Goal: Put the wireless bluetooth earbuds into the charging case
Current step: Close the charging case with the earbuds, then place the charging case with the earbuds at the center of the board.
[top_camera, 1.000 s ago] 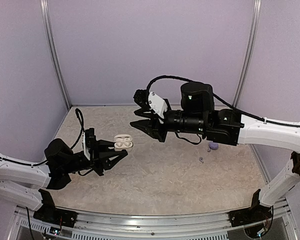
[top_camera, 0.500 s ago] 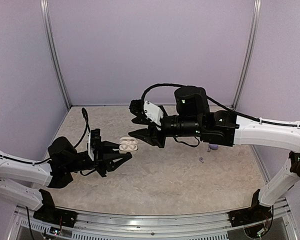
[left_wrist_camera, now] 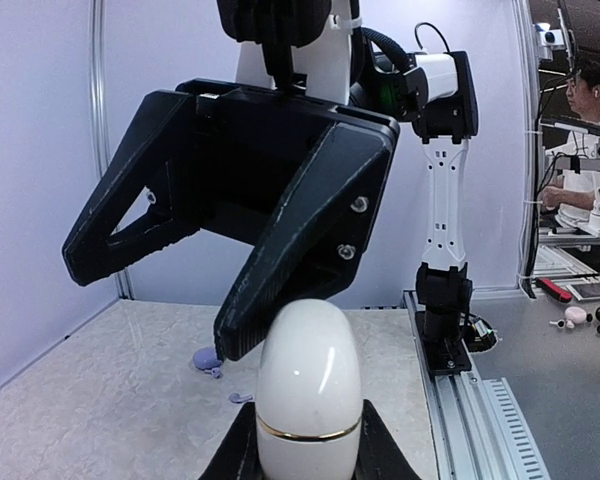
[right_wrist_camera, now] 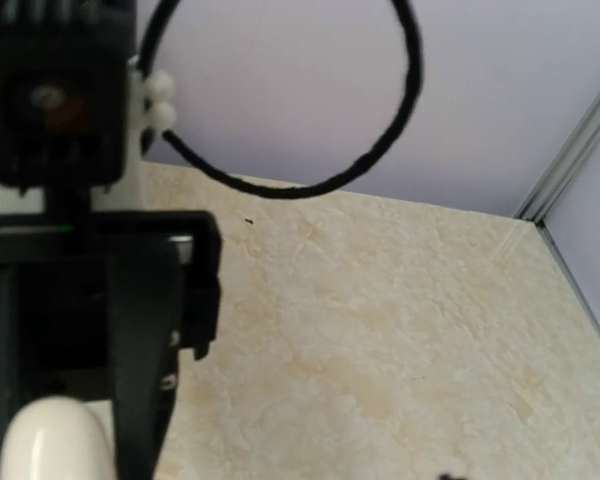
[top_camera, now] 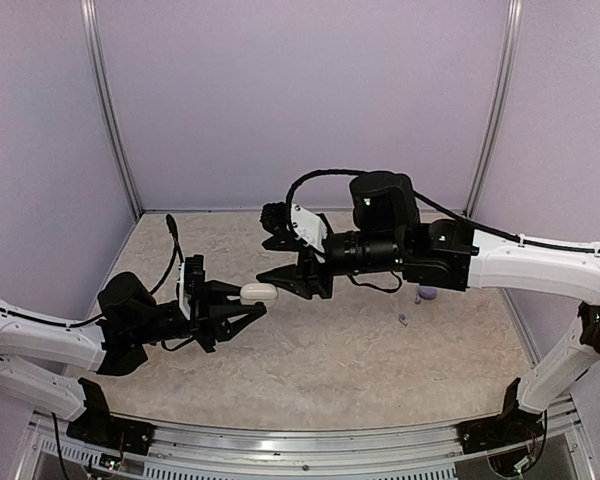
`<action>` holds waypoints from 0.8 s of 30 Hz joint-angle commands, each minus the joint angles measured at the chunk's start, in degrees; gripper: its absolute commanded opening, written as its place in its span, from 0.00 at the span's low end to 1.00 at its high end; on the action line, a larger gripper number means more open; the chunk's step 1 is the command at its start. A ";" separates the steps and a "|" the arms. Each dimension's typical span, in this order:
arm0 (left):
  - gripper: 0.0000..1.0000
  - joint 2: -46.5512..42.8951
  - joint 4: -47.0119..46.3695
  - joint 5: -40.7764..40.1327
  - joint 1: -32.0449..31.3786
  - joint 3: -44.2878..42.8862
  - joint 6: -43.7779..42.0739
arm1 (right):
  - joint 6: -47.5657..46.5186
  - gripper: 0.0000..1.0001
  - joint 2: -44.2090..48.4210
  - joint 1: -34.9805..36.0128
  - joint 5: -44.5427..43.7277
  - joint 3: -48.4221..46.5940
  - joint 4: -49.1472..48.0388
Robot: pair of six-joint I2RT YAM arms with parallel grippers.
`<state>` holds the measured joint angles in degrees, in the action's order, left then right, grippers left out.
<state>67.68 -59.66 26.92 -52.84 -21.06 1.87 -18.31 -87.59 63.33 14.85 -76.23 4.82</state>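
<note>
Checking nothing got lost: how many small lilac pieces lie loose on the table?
3, all toward the right: a rounded lilac piece and two tinier pieces, one right beside it and one nearer the camera. Others may be hidden.

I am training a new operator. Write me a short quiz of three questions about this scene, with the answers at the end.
1. True or false: the left gripper holds the charging case.
2. Choose one. The right gripper is: A) open, B) shut on an earbud, C) out of view.
3. Fill in: the lid of the charging case is ___.
Key: 1 true; 2 A; 3 closed.
</note>
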 commanded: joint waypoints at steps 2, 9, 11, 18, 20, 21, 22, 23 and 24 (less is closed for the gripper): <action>0.03 0.35 -1.81 -3.02 0.41 -0.97 1.34 | 3.61 0.67 1.98 -0.25 3.39 -0.50 -1.76; 0.03 2.21 -1.44 -7.06 4.92 -1.44 6.76 | 14.65 0.99 3.47 -4.91 7.16 -3.01 -10.38; 0.02 3.68 1.46 -8.74 6.74 -2.95 8.77 | 18.84 0.99 3.61 -6.46 8.56 -3.72 -13.15; 0.02 13.22 19.09 -14.69 13.40 -14.87 12.35 | 40.22 1.00 1.99 -11.69 13.12 -4.53 -27.52; 0.02 17.17 23.34 -15.02 15.55 -19.08 14.40 | 45.49 1.00 1.37 -12.68 14.20 -3.84 -32.78; 0.02 20.38 27.29 -14.81 16.81 -22.38 15.69 | 47.61 0.99 1.11 -13.22 14.54 -3.63 -34.28; 0.01 23.12 29.87 -14.28 17.96 -25.00 16.40 | 49.49 0.99 0.77 -13.65 15.18 -3.49 -35.36; 0.01 25.09 31.42 -14.09 18.88 -26.95 16.89 | 51.20 0.99 0.49 -14.00 15.68 -3.41 -36.31; 0.02 28.19 32.46 -14.20 19.77 -28.54 17.31 | 52.73 1.00 0.31 -14.33 16.07 -3.23 -37.33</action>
<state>87.96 -38.68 13.85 -36.51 -43.00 15.11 22.39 -86.26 50.33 27.35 -79.94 -22.87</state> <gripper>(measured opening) 0.241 0.994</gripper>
